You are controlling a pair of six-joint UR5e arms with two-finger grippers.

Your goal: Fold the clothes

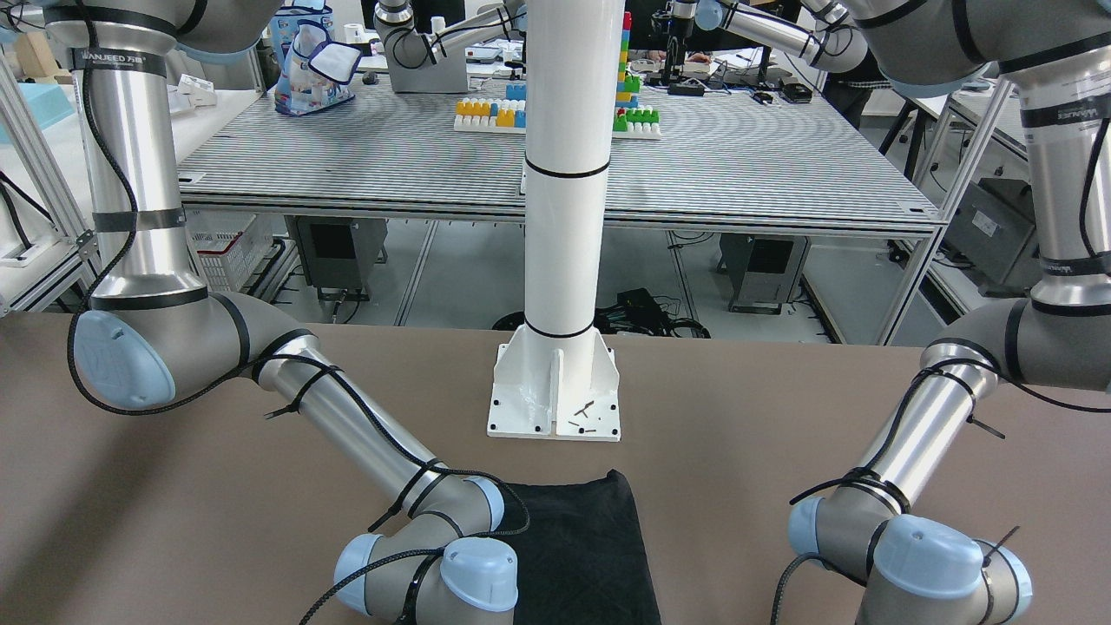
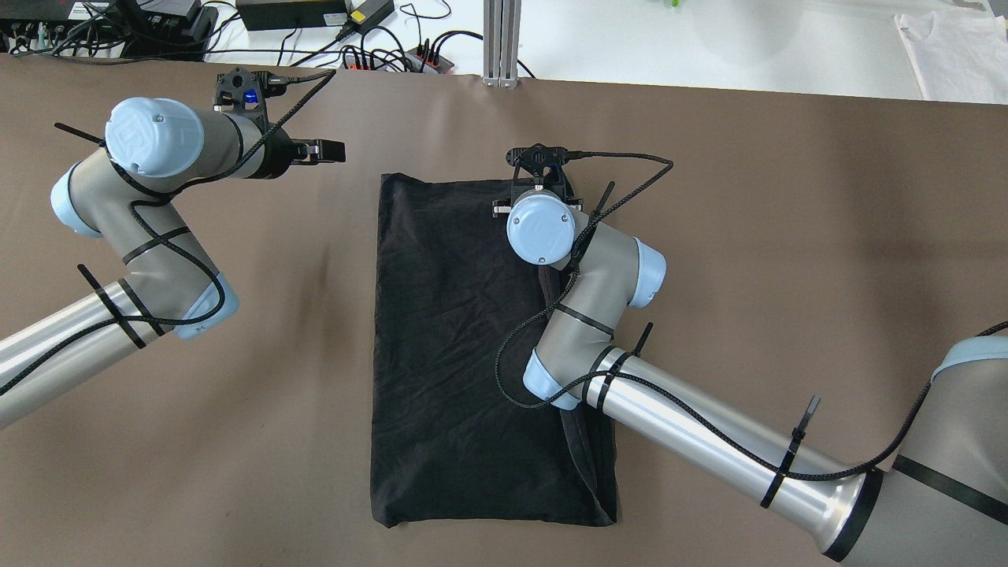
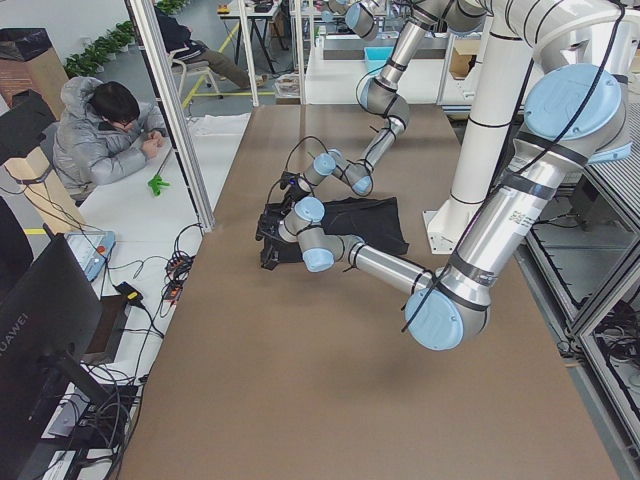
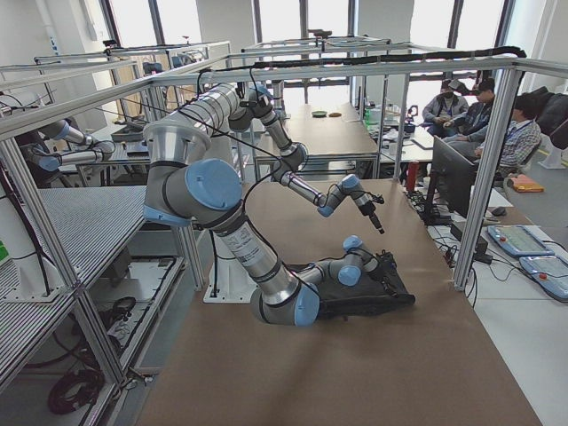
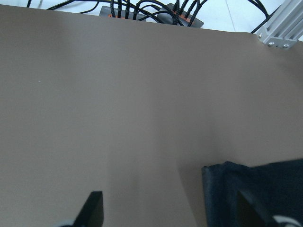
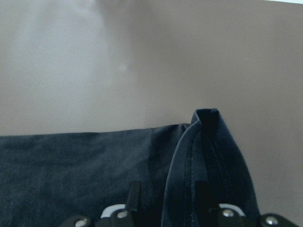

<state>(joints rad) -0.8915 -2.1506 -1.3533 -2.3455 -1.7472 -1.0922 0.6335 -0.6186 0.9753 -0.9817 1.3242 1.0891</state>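
Observation:
The black garment point(image 2: 449, 339) lies flat on the brown table point(image 2: 787, 236) as a tall folded rectangle. It also shows in the front view point(image 1: 581, 547). My right gripper point(image 2: 538, 183) is at the garment's far right corner. In the right wrist view point(image 6: 168, 194) its fingers are closing around a raised fold of the hem point(image 6: 208, 156). My left gripper point(image 2: 335, 151) is open and empty, hovering just left of the garment's far left corner. In the left wrist view point(image 5: 168, 196) that corner point(image 5: 255, 184) lies near the right finger.
The white pole's base plate point(image 1: 555, 408) stands behind the garment on the robot's side. Power strips and cables point(image 2: 386, 59) and an aluminium post point(image 2: 502, 39) line the far edge. A seated operator point(image 3: 100, 135) is beyond it.

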